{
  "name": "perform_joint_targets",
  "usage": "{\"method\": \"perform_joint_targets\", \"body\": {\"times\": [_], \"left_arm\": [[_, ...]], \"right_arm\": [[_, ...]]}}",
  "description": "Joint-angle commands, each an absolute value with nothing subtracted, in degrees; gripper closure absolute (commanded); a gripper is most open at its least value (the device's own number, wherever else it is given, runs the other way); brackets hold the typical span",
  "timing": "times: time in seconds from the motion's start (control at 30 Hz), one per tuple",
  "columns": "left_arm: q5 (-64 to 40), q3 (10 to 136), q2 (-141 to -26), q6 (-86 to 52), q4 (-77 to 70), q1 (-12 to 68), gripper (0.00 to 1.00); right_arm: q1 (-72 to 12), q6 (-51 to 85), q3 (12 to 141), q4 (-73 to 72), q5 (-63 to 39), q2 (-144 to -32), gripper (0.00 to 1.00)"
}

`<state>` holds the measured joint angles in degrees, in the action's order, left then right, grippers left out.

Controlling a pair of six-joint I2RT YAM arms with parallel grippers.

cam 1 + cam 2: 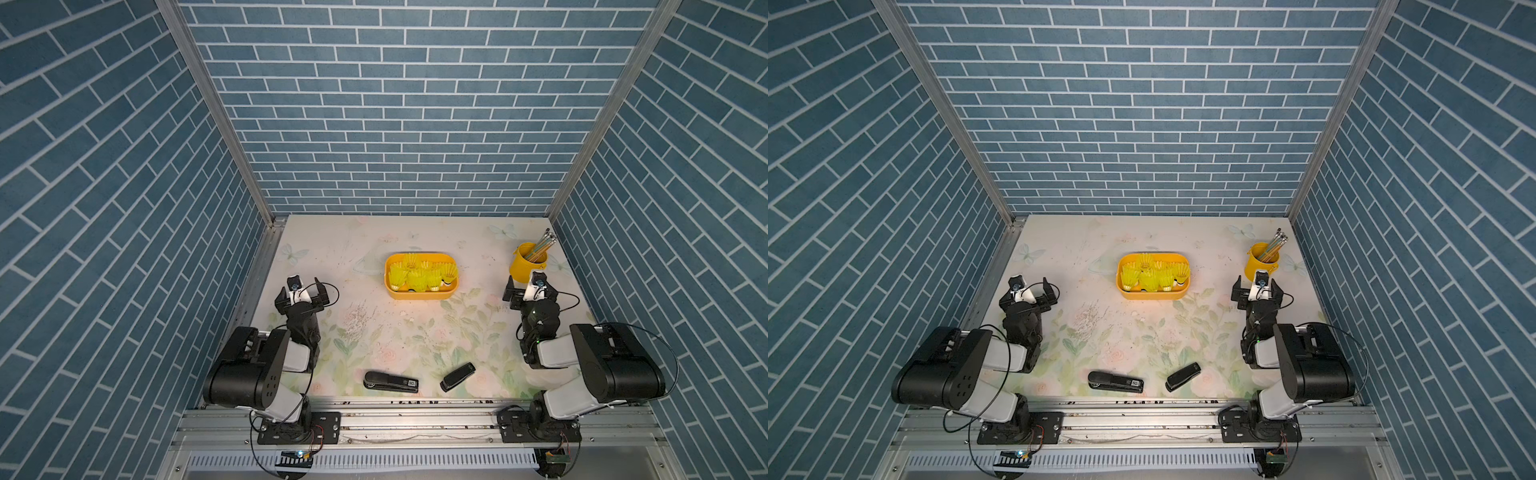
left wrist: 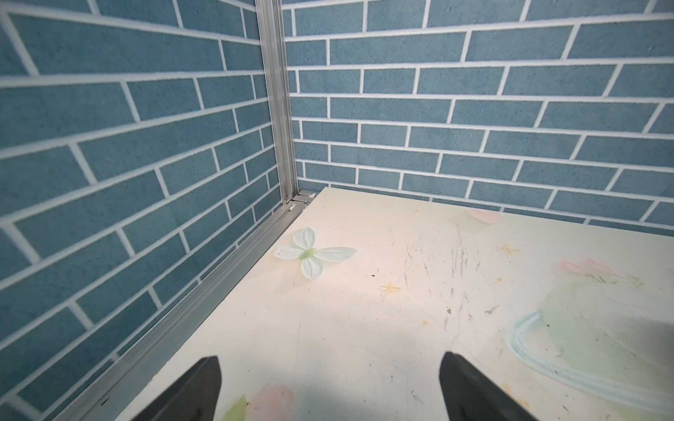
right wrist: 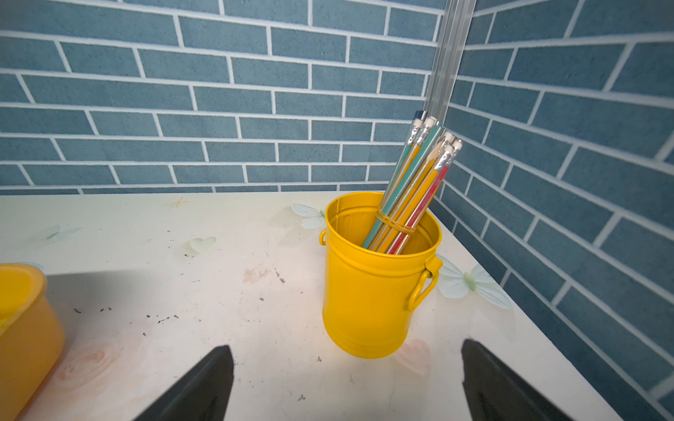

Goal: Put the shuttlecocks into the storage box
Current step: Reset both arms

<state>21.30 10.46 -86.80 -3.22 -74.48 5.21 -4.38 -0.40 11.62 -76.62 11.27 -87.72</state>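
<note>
Neon shuttlecocks [image 1: 419, 276] sit piled inside the yellow storage box [image 1: 422, 296] on the floral table [image 1: 332, 249], with the left end effector [image 1: 300, 290] and right end effector [image 1: 532, 286] wide open, empty, well apart from it.

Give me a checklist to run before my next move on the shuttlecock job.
1. Shuttlecocks all in the storage box, none seen on the table: ok.
2. Exact shuttlecock count: cannot tell, they overlap.
3. Left claw open and empty: ok.
4. Right claw open and empty: ok.
5. Right claw apart from the pencil cup just ahead of it: ok, but close.
6. Both staplers lie near the front edge, away from the box: ok.
</note>
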Motion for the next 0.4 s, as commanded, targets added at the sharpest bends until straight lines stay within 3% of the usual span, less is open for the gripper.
{"method": "perform_joint_targets", "body": {"times": [0.0, 0.37], "left_arm": [[20.8, 10.8, -86.7, -3.5, -75.6, 4.9, 0.01], [20.7, 10.9, -86.6, -3.5, -75.5, 4.9, 0.0]], "right_arm": [[-4.1, -0.5, 11.3, -76.3, 11.0, -87.7, 0.0], [-4.1, -0.5, 11.3, -76.4, 10.9, -87.8, 0.0]]}}
